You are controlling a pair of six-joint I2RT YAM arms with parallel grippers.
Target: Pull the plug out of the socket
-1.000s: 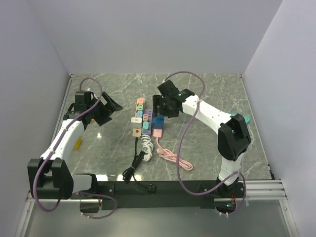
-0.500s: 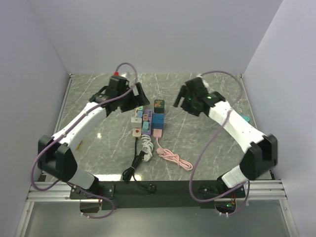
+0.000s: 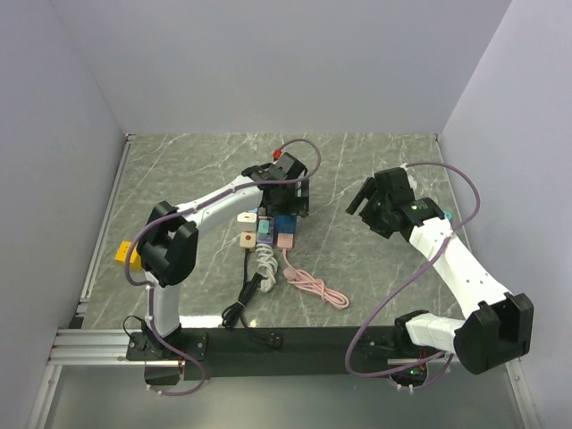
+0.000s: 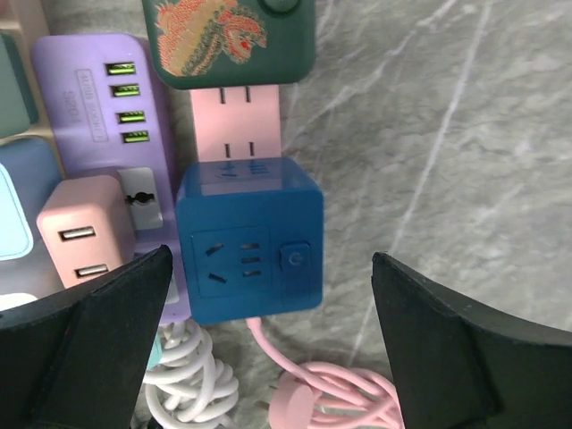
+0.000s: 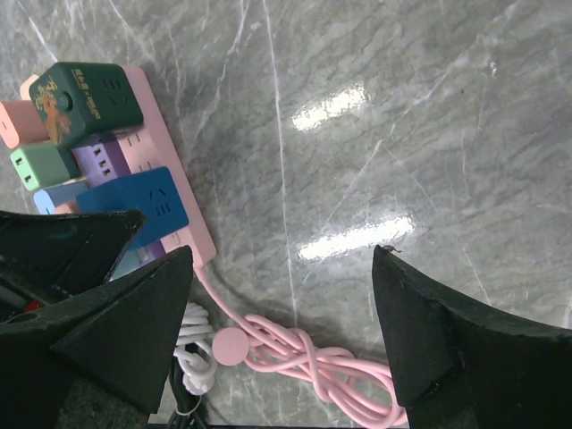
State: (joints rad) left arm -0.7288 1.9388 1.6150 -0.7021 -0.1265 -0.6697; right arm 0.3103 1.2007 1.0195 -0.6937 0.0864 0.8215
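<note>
A pink power strip (image 4: 238, 125) lies mid-table with a blue cube plug (image 4: 248, 241) and a dark green cube plug (image 4: 228, 40) seated on it. In the top view the blue cube (image 3: 284, 221) shows just below my left gripper (image 3: 290, 204). My left gripper (image 4: 268, 357) hovers above the strip, open and empty, with the blue cube between its spread fingers. My right gripper (image 3: 362, 198) is open and empty, off to the right of the strip. In the right wrist view (image 5: 281, 304) it looks down on the blue cube (image 5: 143, 206) and the green cube (image 5: 85, 94).
A purple USB strip (image 4: 94, 98) with a pink adapter (image 4: 85, 232) lies against the pink strip's left side. A coiled pink cord (image 5: 304, 357), a white cord bundle (image 3: 264, 261) and a black cable (image 3: 241, 304) lie nearer the front. A yellow block (image 3: 122, 254) sits at the far left.
My left arm has swung right from the table's left side to over the power strips. My right arm has pulled back from the strips to the right.
</note>
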